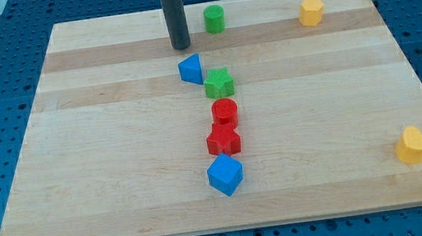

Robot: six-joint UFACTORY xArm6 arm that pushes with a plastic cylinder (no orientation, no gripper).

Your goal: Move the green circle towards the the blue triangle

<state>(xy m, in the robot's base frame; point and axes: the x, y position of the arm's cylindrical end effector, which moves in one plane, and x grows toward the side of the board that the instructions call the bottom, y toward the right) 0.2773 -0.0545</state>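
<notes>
My tip (180,47) on the desk (104,163), no pincer in view; green circle (214,18) just to its right, blue triangle (190,69) just below it

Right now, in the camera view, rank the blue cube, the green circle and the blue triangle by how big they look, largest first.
1. blue cube, largest, though it is lowest in the view and may simply sit nearer the camera.
2 and 3. blue triangle and green circle look alike; I won't rank them.
My tip stands between these two.
</notes>
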